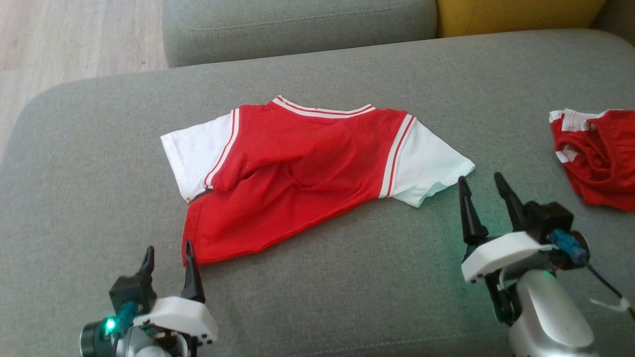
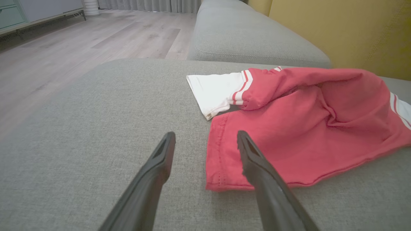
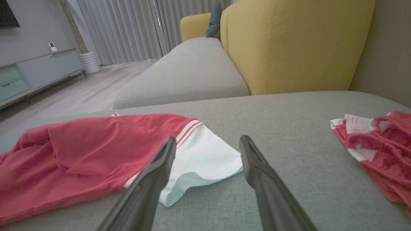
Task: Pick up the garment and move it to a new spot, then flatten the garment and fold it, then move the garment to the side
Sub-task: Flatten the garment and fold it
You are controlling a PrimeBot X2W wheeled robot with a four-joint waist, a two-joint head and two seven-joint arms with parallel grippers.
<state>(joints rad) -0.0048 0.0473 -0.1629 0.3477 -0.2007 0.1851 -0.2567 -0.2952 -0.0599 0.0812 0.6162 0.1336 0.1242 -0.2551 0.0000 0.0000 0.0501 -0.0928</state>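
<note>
A red jersey with white sleeves lies spread but wrinkled on the grey sofa cushion, its lower part skewed to the left. My left gripper stands open just below the jersey's lower left hem corner, with its right finger at the hem edge. My right gripper is open beside the white right sleeve, holding nothing.
A second red and white garment lies crumpled at the cushion's right edge. Behind are another grey seat and a yellow backrest. Wooden floor lies beyond the left edge.
</note>
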